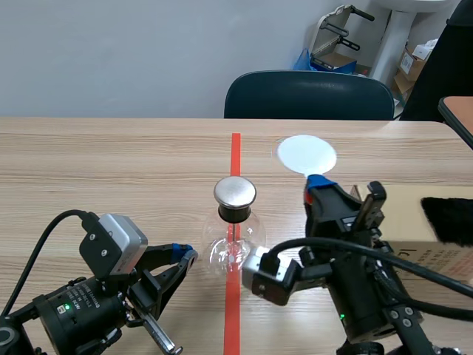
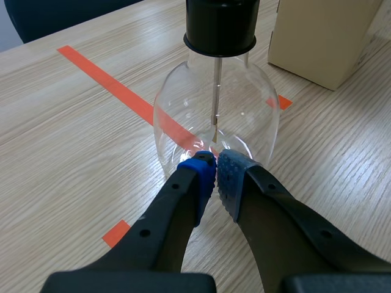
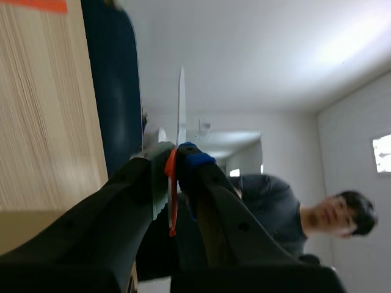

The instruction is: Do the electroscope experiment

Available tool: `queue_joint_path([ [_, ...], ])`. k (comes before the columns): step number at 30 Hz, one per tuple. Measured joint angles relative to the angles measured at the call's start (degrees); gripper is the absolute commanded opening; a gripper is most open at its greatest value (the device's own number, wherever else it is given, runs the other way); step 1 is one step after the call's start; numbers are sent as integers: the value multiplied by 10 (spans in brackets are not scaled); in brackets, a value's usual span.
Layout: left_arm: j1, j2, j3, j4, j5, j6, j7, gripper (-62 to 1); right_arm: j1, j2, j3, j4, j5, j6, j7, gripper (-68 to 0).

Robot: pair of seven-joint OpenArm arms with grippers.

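The electroscope is a clear glass flask with a black stopper and a round metal cap, standing on the red tape line at the table's middle. My left gripper lies low just left of it, shut on nothing. In the left wrist view its tips meet right at the foot of the flask, whose thin rod hangs inside. My right gripper is raised to the right of the flask, shut on the handle of a white round disc. The right wrist view shows the disc edge-on and its orange handle between the pads.
A cardboard box with a black furry piece on it sits at the right of the table. A dark chair stands behind the far edge. A person shows in the right wrist view.
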Motion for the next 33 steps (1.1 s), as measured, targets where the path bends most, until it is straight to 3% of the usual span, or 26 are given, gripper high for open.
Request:
queue_joint_path([
  [7, 0, 0, 0, 0, 0, 0, 0, -550, 0, 0, 0, 0, 1, 0, -99, -667],
  [11, 0, 0, 0, 0, 0, 0, 0, -550, 0, 0, 0, 0, 2, 0, -128, -667],
  [17, 0, 0, 0, 0, 0, 0, 0, -550, 0, 0, 0, 0, 2, 0, -130, -667],
  [22, 0, 0, 0, 0, 0, 0, 0, -550, 0, 0, 0, 0, 2, 0, -82, -667],
  [33, 0, 0, 0, 0, 0, 0, 0, -550, 0, 0, 0, 0, -2, 0, 115, -667],
])
